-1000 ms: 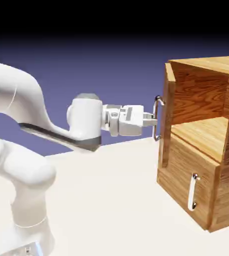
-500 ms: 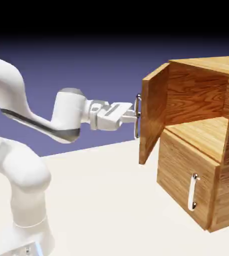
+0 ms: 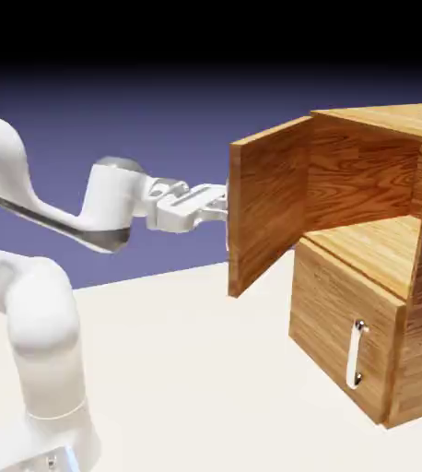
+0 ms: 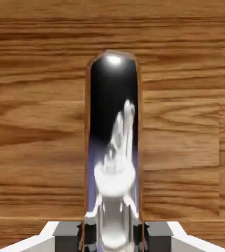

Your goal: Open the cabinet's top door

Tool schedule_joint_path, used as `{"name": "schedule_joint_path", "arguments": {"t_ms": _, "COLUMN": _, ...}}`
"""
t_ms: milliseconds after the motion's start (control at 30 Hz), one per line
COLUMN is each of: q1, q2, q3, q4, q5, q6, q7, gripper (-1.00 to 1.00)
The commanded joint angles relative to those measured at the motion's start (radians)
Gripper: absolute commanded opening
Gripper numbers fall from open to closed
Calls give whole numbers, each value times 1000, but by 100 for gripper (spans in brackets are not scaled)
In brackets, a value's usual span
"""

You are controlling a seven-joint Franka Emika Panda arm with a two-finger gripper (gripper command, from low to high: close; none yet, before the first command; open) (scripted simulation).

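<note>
Jaws clamped tight on top door handle, door swung wide from cabinet

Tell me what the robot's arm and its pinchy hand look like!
The arm is smooth, glossy white, built from fat rounded tubes with dark grey bands at the joints. The gripper is a small, boxy white block with little grey fingertips.

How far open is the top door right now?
Well open. The top door stands swung out from the cabinet, leaving the upper compartment exposed. The hand is shut on its handle. The lower door is shut.
</note>
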Motion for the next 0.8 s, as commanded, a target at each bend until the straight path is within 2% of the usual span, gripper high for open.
{"name": "schedule_joint_path", "arguments": {"t_ms": 0, "q1": -3, "q2": 18, "q3": 34, "q4": 22, "q5": 41, "q6": -45, "q7": -3, "gripper": -100}}
{"name": "schedule_joint_path", "arguments": {"t_ms": 200, "q1": -81, "q2": 154, "q3": 245, "q4": 192, "q5": 230, "q6": -305, "q7": 7, "gripper": -100}}
{"name": "schedule_joint_path", "arguments": {"t_ms": 433, "q1": -274, "q2": 313, "q3": 498, "q4": 415, "q5": 352, "q6": -570, "q7": 50, "gripper": -100}}
{"name": "schedule_joint_path", "arguments": {"t_ms": 767, "q1": -627, "q2": 381, "q3": 851, "q4": 652, "q5": 452, "q6": -776, "q7": 74, "gripper": -100}}
